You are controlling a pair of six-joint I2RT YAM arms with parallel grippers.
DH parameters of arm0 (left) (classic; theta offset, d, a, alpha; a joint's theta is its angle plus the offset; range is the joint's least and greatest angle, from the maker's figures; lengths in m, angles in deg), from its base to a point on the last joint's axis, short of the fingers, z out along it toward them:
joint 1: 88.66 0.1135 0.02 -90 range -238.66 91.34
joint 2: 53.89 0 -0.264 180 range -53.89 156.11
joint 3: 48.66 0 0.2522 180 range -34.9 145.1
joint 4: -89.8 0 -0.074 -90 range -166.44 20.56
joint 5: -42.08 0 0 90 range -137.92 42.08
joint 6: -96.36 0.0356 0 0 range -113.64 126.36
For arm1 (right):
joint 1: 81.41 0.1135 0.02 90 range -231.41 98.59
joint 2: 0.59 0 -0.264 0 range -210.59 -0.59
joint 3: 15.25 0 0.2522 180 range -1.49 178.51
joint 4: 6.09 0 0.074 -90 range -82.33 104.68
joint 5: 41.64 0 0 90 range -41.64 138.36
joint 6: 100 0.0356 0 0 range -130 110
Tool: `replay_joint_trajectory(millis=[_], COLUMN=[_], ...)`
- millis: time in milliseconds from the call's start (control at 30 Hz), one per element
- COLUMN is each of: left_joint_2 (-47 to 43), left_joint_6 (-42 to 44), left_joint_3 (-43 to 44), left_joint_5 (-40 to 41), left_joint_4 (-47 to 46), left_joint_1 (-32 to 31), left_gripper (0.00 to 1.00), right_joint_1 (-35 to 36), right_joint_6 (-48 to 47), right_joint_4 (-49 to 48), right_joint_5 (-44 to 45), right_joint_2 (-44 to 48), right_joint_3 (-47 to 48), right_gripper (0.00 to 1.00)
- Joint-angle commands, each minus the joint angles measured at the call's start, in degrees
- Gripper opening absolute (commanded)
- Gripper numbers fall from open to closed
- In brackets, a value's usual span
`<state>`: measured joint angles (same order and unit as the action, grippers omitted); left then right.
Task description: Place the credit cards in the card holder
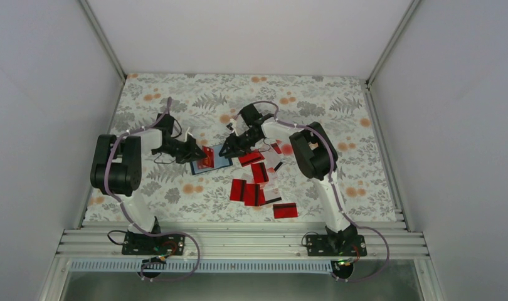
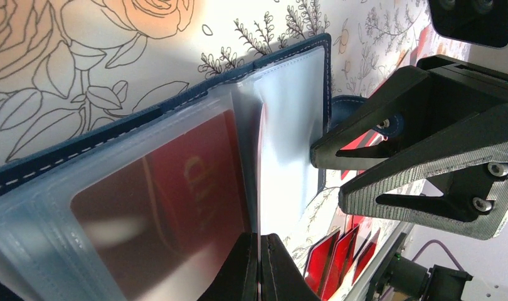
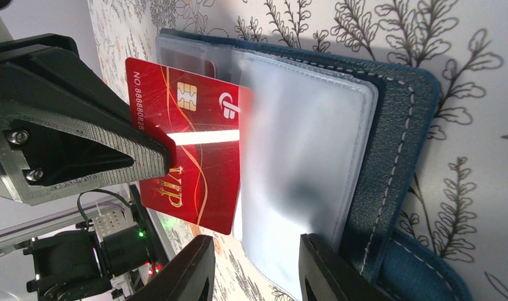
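Observation:
The card holder (image 1: 221, 157) lies open on the floral cloth, navy cover (image 3: 392, 157) down and clear sleeves up. My left gripper (image 2: 260, 237) is shut on a red VIP credit card, holding it raised. The card (image 3: 189, 138) sits partly in a sleeve, its left part sticking out, and it shows edge-on, as a thin line, in the left wrist view. My right gripper (image 3: 256, 241) hovers open just over the sleeves' edge, holding nothing. Several more red credit cards (image 1: 258, 185) lie loose to the right of the holder.
The two grippers (image 1: 200, 153) (image 1: 228, 149) stand tip to tip over the holder. The right one's fingers (image 2: 427, 157) fill the right of the left wrist view. White enclosure walls (image 1: 51, 125) ring the cloth. An aluminium rail (image 1: 239, 241) runs along the near edge.

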<state>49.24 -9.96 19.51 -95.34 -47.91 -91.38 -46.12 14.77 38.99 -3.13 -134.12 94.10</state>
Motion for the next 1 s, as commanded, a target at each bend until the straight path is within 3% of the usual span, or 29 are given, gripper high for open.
replay_joint_trajectory(millis=[0,967], left_joint_2=[1.4,2.7], left_joint_6=[0.6,-4.2], left_joint_3=[-0.3,-3.5], left_joint_5=[-1.6,-4.7], left_joint_4=[-1.9,-11.6], left_joint_1=[0.3,0.2], left_gripper=[0.02,0.02], right_joint_1=[0.3,0.4], right_joint_6=[-0.8,0.5], right_joint_4=[3.1,2.4], right_joint_5=[4.1,3.4], right_joint_2=[-1.8,-2.1], right_joint_3=[-1.8,-0.4], right_gripper=[0.35,0.33])
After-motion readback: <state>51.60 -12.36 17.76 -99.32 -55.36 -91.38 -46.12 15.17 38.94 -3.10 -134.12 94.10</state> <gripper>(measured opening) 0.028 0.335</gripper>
